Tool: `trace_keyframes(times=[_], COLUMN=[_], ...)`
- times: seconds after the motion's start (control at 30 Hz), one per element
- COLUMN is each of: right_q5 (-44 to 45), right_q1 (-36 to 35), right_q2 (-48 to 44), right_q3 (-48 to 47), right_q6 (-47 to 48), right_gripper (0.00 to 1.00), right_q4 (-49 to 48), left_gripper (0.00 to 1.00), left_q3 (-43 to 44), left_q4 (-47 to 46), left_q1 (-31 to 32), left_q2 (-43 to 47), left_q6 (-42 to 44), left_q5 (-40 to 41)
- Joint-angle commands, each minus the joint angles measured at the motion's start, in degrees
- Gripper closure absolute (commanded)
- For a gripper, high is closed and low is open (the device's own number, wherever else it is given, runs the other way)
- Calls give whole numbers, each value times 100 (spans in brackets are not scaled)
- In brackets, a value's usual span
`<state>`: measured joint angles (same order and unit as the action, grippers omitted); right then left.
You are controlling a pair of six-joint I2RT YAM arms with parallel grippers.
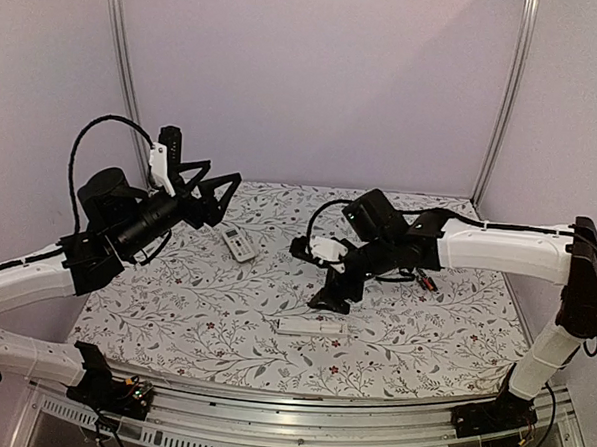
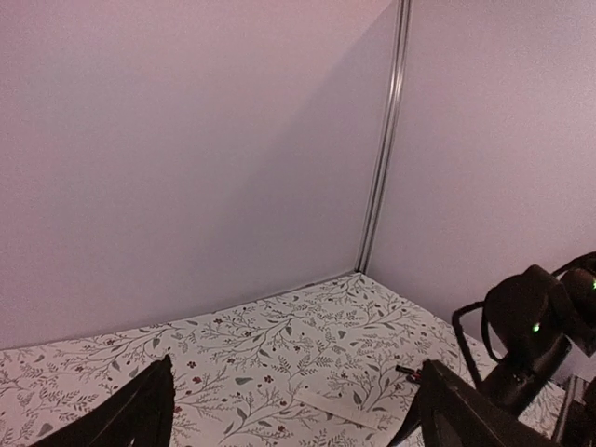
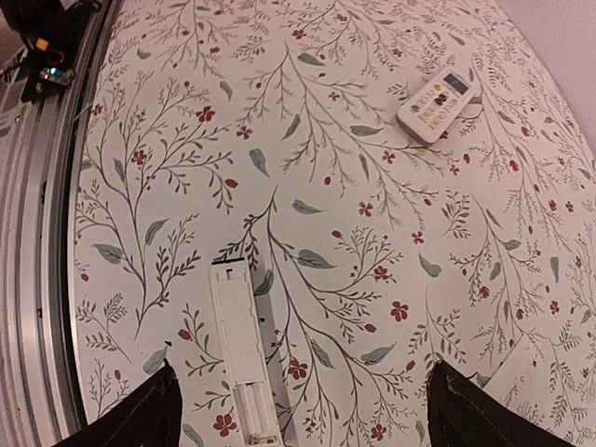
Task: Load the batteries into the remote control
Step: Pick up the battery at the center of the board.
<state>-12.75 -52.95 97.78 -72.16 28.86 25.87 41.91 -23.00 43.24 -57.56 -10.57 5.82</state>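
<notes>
The long white remote control (image 1: 310, 326) lies face down on the flowered table, its battery compartment (image 3: 248, 415) uncovered and showing only white slots. My right gripper (image 1: 333, 290) hovers just behind and above it, open and wide, with nothing between the fingers (image 3: 130, 419); in the right wrist view the remote control (image 3: 235, 335) lies between them, nearer the left one. The batteries (image 1: 424, 280), small black and red cylinders, lie on the table under the right forearm, also seen as batteries (image 2: 408, 371) in the left wrist view. My left gripper (image 1: 208, 194) is raised high at the back left, open and empty.
A small white remote with coloured buttons (image 1: 240, 244) lies at the back centre-left, also seen as the small remote (image 3: 436, 101). A flat white piece (image 3: 517, 368) sits by my right finger. Pale walls and metal posts (image 1: 122, 64) enclose the table. A rail (image 1: 268, 422) runs along the near edge.
</notes>
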Motion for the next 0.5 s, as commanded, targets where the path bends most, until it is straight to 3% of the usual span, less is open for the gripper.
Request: trace_keyframes(times=[0.0,0.1,0.13,0.23,0.47], right_q5=[46,1059,1346,1730,2044], right_q1=[952,1808,1953,2481,2936], right_q2=[-720,-901,-895,-772,-392], right_q3=[-9,64,82,151,319], right_q6=[-1612,-2889,-3142,-3626,-3882], right_gripper=[22,58,64,65,67], right_q4=[-671,-428,-236,306,865], left_gripper=[10,10,10,10,10], left_q3=[-201,-262,-284,-367,-609], left_q4=[7,6,0,-32,-36], left_q1=[-108,-135,-140,-149,-167], left_q2=[14,34,34,13,-272], left_q6=[1,2,2,-44,-382], left_q5=[70,51,46,57,-14])
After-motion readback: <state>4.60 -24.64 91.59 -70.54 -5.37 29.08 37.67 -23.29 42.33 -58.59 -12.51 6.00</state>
